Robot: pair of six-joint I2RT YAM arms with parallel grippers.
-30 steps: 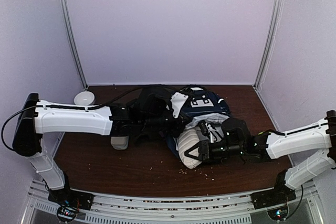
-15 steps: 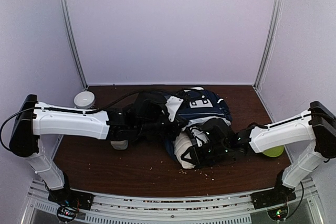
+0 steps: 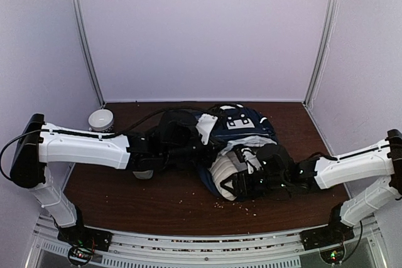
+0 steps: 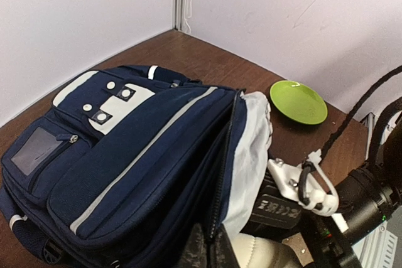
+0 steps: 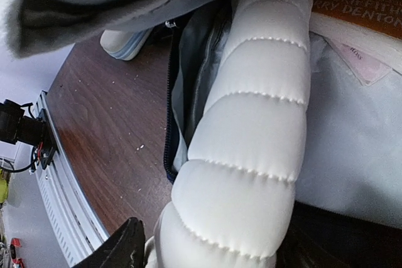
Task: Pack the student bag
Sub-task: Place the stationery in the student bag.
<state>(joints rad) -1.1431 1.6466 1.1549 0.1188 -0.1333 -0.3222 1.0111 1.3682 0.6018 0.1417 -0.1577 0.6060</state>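
The student bag (image 3: 244,125), navy with white trim, lies on its side mid-table, its opening facing the near edge. My left gripper (image 3: 202,147) is shut on the bag's zipper edge (image 4: 221,174); its dark fingertips (image 4: 196,250) pinch the rim and hold the mouth open. My right gripper (image 3: 244,184) is shut on a white quilted padded item (image 3: 223,171) that sits partly inside the opening. In the right wrist view this item (image 5: 251,130) runs between my fingers (image 5: 122,246) into the grey lining (image 5: 358,155). The right gripper (image 4: 295,196) also shows in the left wrist view.
A white bowl (image 3: 100,119) stands at the back left. A pale cup-like object (image 3: 143,172) lies under my left forearm. A green plate (image 4: 298,101) sits on the table beyond the bag in the left wrist view. Crumbs dot the wood near the front edge.
My right arm pushed left with the white quilted item, then drew back slightly right; its forearm sits lower. The item lies further under the bag's flap. The left gripper keeps its hold.
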